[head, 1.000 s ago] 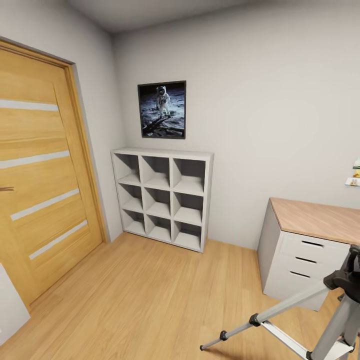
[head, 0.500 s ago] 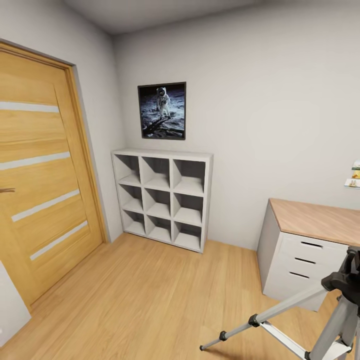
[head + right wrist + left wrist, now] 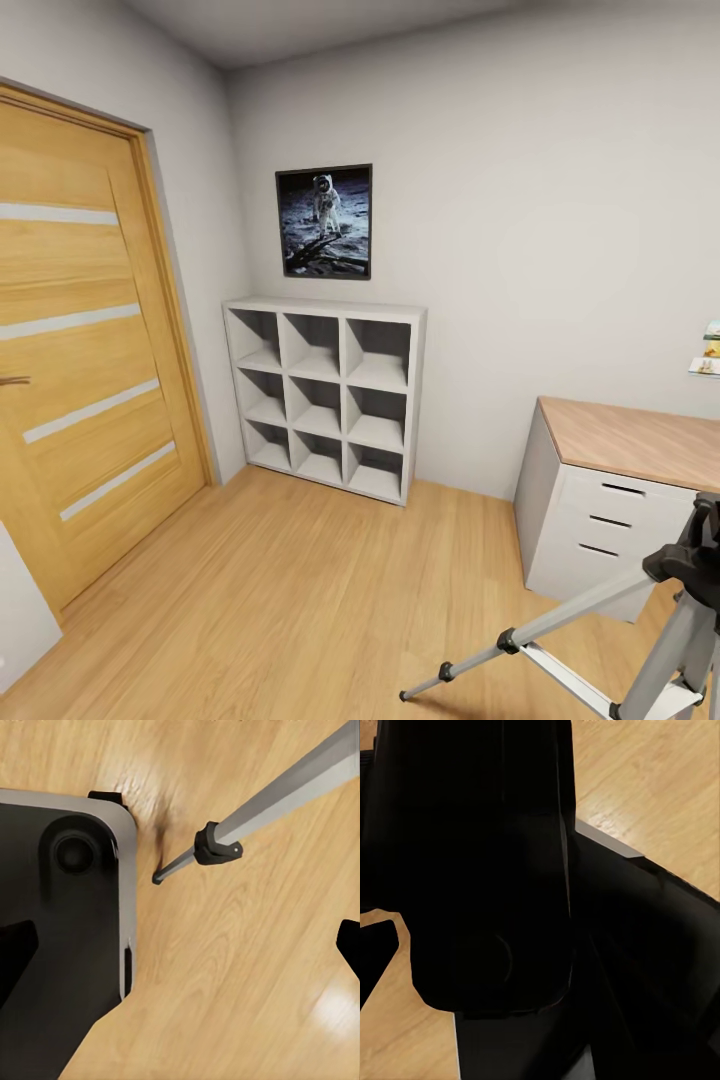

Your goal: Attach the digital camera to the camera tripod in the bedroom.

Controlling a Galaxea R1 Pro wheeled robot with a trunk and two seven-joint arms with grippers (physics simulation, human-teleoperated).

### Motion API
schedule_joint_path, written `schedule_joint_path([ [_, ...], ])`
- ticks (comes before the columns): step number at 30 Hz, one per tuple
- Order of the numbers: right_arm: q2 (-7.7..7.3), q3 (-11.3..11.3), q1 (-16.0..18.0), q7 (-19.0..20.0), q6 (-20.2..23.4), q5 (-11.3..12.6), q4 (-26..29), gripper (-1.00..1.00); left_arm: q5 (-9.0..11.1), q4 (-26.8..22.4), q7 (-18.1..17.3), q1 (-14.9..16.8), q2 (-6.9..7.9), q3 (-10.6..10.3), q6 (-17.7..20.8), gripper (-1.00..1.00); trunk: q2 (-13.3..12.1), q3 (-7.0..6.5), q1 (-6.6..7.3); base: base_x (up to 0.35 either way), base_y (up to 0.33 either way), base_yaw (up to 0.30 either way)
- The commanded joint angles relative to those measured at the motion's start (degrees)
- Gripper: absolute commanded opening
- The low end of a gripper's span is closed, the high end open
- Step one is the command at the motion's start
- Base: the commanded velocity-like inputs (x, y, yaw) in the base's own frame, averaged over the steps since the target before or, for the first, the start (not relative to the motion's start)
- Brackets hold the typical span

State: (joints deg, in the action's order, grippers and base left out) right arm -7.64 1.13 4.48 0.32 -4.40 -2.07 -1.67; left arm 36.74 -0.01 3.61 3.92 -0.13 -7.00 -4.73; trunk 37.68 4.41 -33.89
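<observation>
The camera tripod stands at the lower right of the head view, on the bedroom's wood floor, with its black head and silver legs cut off by the frame edge. One of its legs slants across the right wrist view above the floor. My right gripper is open, with its fingertips far apart and nothing between them. In the left wrist view a large black rounded bulk sits right in front of the camera, beside one fingertip. I cannot tell whether this bulk is the digital camera.
A white cube shelf stands against the far wall under a framed astronaut picture. A wood-topped grey desk with drawers is at the right, just behind the tripod. A wooden door fills the left wall. My black base lies near the tripod leg.
The head view has shifted very slightly since a second ago. Nothing in the room has moved.
</observation>
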Motion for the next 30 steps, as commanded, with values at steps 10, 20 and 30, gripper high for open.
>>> schedule_joint_path([
  [10, 0.24, 0.1, 0.1, 0.0, -0.2, -0.2, -0.2, 1.0, 0.1, 0.0, 0.3, 0.0, -0.08, -0.5, -0.1, -1.0, 0.1, -0.02, -0.02, 0.0, 0.0, -0.089],
  [20, 0.42, 0.1, 0.1, 0.0, -0.1, -0.2, -0.3, 1.0, 0.1, 0.0, 0.3, 0.0, -0.13, -0.5, -0.1, -1.0, 0.1, -0.34, -0.02, 0.0, 0.113, -0.253],
  [30, 0.36, 0.1, 0.1, 0.0, 0.0, -0.2, -0.3, 1.0, 0.1, 0.0, 0.3, 0.0, -0.14, -0.5, -0.1, -1.0, 0.1, -0.67, -0.02, 0.0, 0.286, -0.264],
])
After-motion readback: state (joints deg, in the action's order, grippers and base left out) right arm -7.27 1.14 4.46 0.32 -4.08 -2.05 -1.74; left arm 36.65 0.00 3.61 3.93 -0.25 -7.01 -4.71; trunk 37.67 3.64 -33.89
